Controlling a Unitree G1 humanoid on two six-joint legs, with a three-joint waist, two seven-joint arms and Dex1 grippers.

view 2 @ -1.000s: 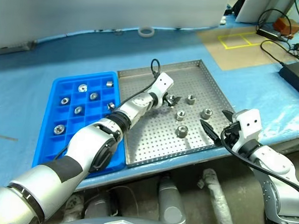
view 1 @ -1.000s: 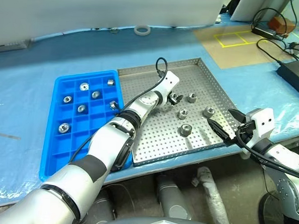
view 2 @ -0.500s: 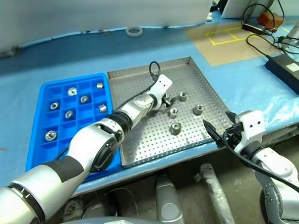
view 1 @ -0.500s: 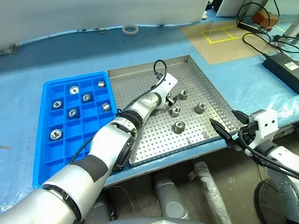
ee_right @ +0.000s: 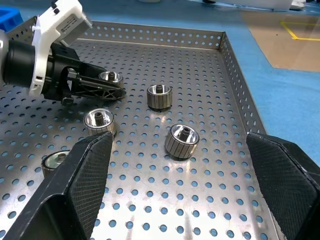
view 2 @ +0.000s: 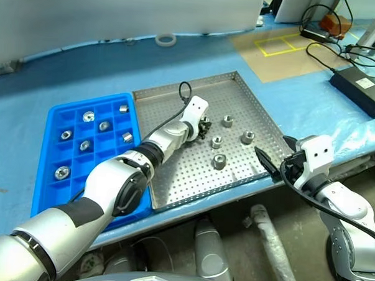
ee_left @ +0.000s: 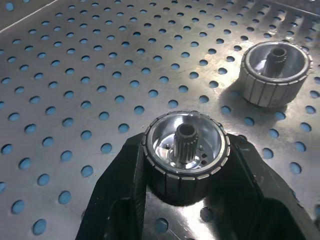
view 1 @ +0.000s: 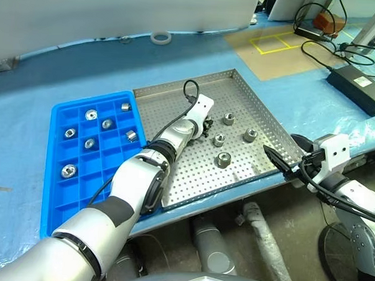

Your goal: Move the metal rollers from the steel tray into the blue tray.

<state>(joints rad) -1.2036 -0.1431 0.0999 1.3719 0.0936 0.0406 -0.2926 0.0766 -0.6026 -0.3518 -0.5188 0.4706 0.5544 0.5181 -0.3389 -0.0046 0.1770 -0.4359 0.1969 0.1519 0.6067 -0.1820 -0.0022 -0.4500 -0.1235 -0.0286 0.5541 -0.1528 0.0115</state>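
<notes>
The steel tray (view 1: pixel 177 81) lies on the blue-covered table, with the blue tray (view 1: pixel 73 198) against its left side. My left gripper (view 1: pixel 206 125) is low over the steel tray's middle, shut on one metal roller (ee_left: pixel 185 157) that stands on the perforated floor. Four loose rollers (view 1: pixel 223 159) lie to its right, one of them close by (ee_left: pixel 274 72). Several rollers (view 1: pixel 91 114) sit in separate compartments of the blue tray. My right gripper (view 1: pixel 285 151) hangs open off the steel tray's near right corner, holding nothing.
A white tape ring (view 1: pixel 159 36) lies at the back of the table. A brown board with yellow tape (view 1: pixel 276 45) and a black power adapter (view 1: pixel 358 79) with cables are at the far right. The table's front edge runs just below both trays.
My left gripper has closed on the roller that stood between its open fingers. The camera has swung, shifting the whole picture. The right gripper stays open in place.
</notes>
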